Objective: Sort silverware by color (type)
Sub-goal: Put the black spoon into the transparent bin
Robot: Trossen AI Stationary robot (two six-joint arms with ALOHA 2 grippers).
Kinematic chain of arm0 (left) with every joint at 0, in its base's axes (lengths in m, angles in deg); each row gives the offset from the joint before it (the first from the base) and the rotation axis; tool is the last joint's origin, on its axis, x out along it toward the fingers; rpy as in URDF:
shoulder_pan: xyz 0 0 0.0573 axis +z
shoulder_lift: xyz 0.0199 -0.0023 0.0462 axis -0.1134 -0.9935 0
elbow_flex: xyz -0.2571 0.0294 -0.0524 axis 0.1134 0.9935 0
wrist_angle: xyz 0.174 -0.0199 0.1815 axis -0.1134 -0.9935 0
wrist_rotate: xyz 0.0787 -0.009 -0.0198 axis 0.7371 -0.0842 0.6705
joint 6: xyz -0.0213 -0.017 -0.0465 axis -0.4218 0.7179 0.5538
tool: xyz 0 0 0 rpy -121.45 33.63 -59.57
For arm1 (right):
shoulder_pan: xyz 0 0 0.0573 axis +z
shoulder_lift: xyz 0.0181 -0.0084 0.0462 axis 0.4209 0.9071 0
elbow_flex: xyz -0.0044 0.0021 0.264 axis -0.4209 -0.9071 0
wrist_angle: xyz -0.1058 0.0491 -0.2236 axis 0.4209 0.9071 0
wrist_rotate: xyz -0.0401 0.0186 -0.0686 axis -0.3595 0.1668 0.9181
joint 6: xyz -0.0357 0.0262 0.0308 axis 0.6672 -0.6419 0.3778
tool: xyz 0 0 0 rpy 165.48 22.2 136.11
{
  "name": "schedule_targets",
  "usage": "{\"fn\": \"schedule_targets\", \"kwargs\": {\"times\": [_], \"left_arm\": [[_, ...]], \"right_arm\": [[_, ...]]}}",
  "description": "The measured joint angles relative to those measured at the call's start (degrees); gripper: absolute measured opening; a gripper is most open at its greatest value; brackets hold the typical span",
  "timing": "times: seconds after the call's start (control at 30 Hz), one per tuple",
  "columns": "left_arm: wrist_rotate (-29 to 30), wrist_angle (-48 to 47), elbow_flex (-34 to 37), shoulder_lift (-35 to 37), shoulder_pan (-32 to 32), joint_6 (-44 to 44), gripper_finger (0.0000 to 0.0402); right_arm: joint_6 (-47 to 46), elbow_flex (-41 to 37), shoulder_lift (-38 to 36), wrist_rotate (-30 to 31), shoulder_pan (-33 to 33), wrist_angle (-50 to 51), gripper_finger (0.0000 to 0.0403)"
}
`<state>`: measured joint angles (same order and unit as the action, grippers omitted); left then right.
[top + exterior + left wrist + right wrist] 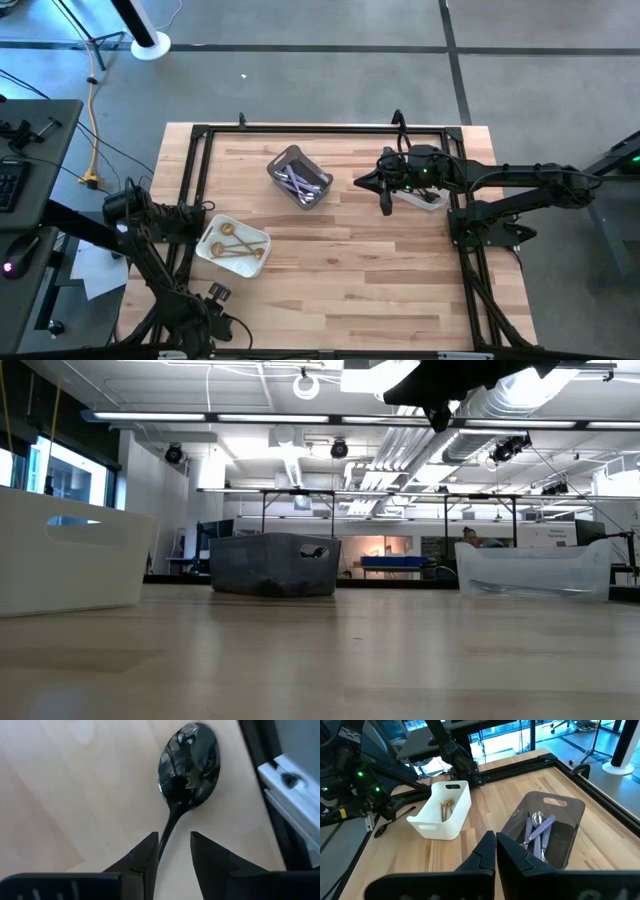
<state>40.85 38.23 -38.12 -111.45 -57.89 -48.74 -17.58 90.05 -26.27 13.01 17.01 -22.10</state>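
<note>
The left end effector [174, 857] sits low at the worktop's [350, 270] left edge, its fingers parted with a gap on each side of the thin handle of a black spoon [187, 767], which lies on the wood, not yet grasped. Beside it, the white tray [233, 247] holds gold pieces [243, 250]. Toward the middle, the grey bin [300, 178] holds lilac-handled silverware [538, 834], a shiny spoon bowl among it. The right end effector [496, 851] hangs clenched and empty above the worktop, near the clear tub [535, 571]; what the tub contains cannot be made out.
</note>
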Motion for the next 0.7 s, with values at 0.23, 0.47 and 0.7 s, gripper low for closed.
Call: {"fn": "schedule_targets", "kwargs": {"times": [0.23,0.47,0.7], "left_arm": [[-0.1,3.0,3.0,0.0,0.6,-1.2,0.0106],[-0.6,5.5,4.3,0.3,1.6,-3.6,0.0106],[-1.5,7.1,6.3,0.4,1.9,-2.6,0.0106]], "right_arm": [[-1.3,0.0,0.0,0.0,0.0,0.0,0.0000],[-1.5,0.0,0.0,0.0,0.0,0.4,0.0000],[-1.5,0.0,0.0,0.0,0.0,0.5,0.0000]]}}
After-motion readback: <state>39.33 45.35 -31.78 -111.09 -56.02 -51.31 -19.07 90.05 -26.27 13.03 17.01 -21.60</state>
